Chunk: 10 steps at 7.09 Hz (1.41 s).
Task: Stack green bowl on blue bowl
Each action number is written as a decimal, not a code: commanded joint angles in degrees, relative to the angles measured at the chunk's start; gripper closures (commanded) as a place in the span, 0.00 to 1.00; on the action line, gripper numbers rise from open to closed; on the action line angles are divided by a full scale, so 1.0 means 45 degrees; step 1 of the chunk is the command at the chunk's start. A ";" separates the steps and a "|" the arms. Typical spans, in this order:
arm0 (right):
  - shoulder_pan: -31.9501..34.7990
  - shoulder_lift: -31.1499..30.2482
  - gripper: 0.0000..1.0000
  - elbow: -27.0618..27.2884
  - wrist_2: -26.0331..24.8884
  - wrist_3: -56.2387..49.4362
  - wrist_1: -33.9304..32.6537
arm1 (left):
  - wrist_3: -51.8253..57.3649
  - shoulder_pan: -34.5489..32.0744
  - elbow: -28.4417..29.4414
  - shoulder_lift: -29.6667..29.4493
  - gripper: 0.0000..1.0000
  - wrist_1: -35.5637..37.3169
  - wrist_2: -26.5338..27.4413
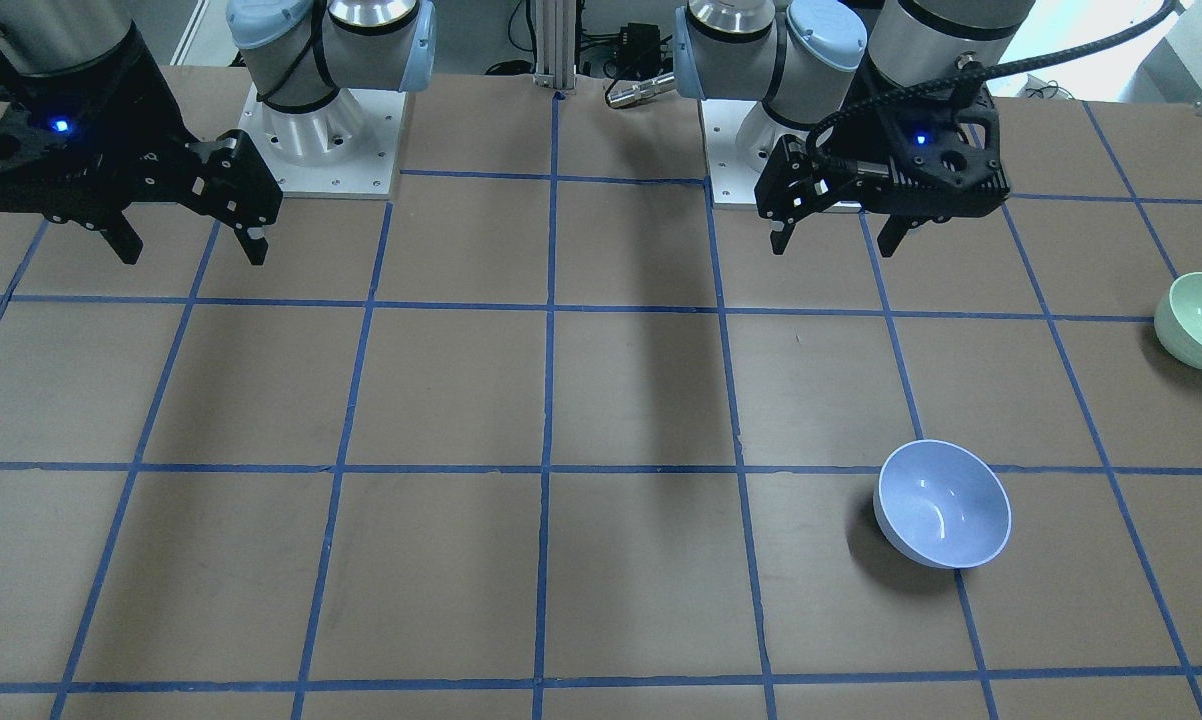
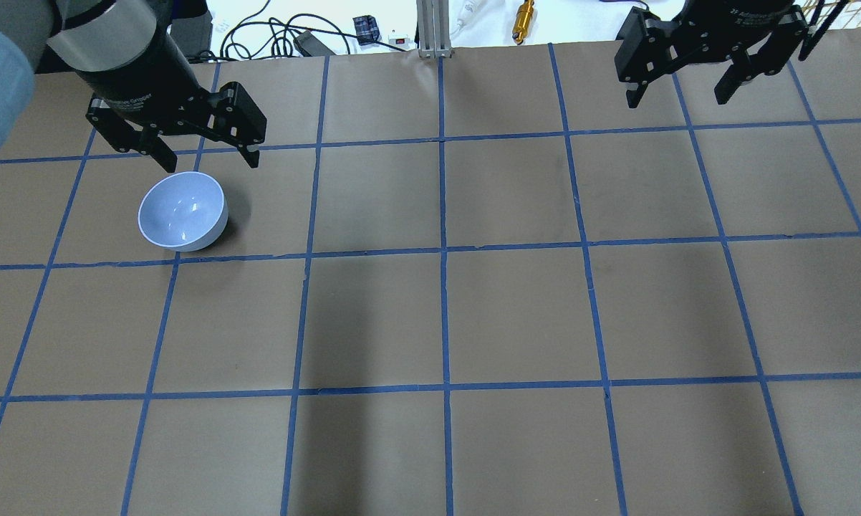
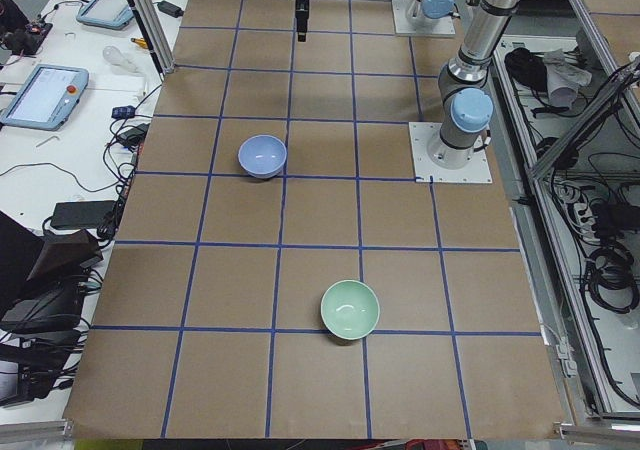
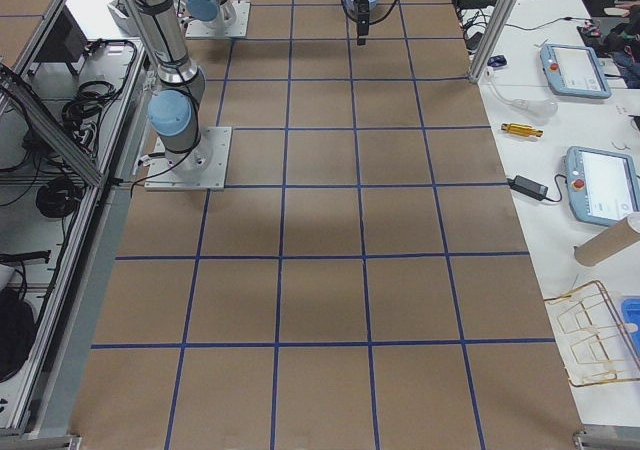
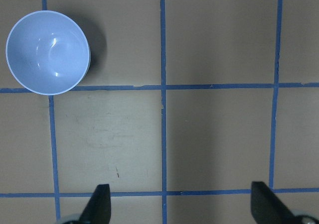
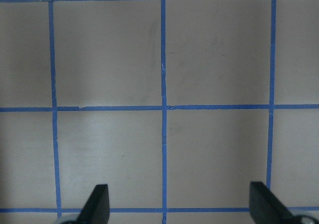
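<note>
The blue bowl (image 1: 943, 503) stands upright on the brown table on my left side; it also shows in the overhead view (image 2: 182, 211) and the left wrist view (image 5: 48, 52). The green bowl (image 1: 1201, 320) stands upright further left, near the table's end, clear in the left side view (image 3: 350, 308) and outside the overhead view. My left gripper (image 2: 210, 163) is open and empty, high above the table just robot-side of the blue bowl (image 3: 262, 155). My right gripper (image 2: 675, 100) is open and empty, high over the right half, far from both bowls.
Blue tape lines (image 2: 443, 251) divide the table into squares. The two arm bases (image 1: 321, 130) (image 1: 751, 150) stand at the robot-side edge. Tablets and cables lie on the side bench (image 3: 40, 95) beyond the operators' edge.
</note>
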 commanded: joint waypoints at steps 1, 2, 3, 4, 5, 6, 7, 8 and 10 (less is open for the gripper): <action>0.0000 0.0009 0.00 0.0000 -0.0011 0.0000 0.0000 | 0.0040 0.0004 -0.0014 -0.0002 0.00 0.0000 -0.0011; 0.0000 0.0009 0.00 0.0000 -0.0011 0.0000 0.0000 | 0.0060 0.0005 -0.0014 -0.0002 0.00 0.0000 -0.0011; 0.0000 0.0009 0.00 0.0000 -0.0011 0.0000 0.0000 | 0.0079 0.0005 0.0005 -0.0002 0.00 -0.0019 0.0047; 0.0000 -0.0010 0.00 0.0000 -0.0011 0.0000 0.0000 | 0.0099 0.0005 0.0006 -0.0021 0.00 0.0000 0.0066; 0.0000 -0.0011 0.00 0.0000 -0.0011 0.0000 0.0000 | 0.0312 0.0024 0.0025 -0.0002 0.00 -0.0019 0.0047; 0.0000 0.0009 0.00 0.0000 -0.0011 0.0000 0.0000 | 0.0758 0.0101 0.0006 0.0037 0.00 -0.0019 0.0066; 0.0000 -0.0010 0.00 0.0000 0.0008 0.0000 0.0000 | 0.1420 0.0141 0.0006 0.0173 0.00 -0.0193 0.0202; 0.0000 -0.0011 0.00 0.0000 0.0008 0.0000 0.0000 | 0.2142 0.0683 -0.0033 0.0309 0.00 -0.0756 0.0203; 0.0000 0.0009 0.00 0.0000 -0.0011 0.0000 0.0000 | 0.5414 0.2573 -0.0014 0.0524 0.00 -0.1714 0.0165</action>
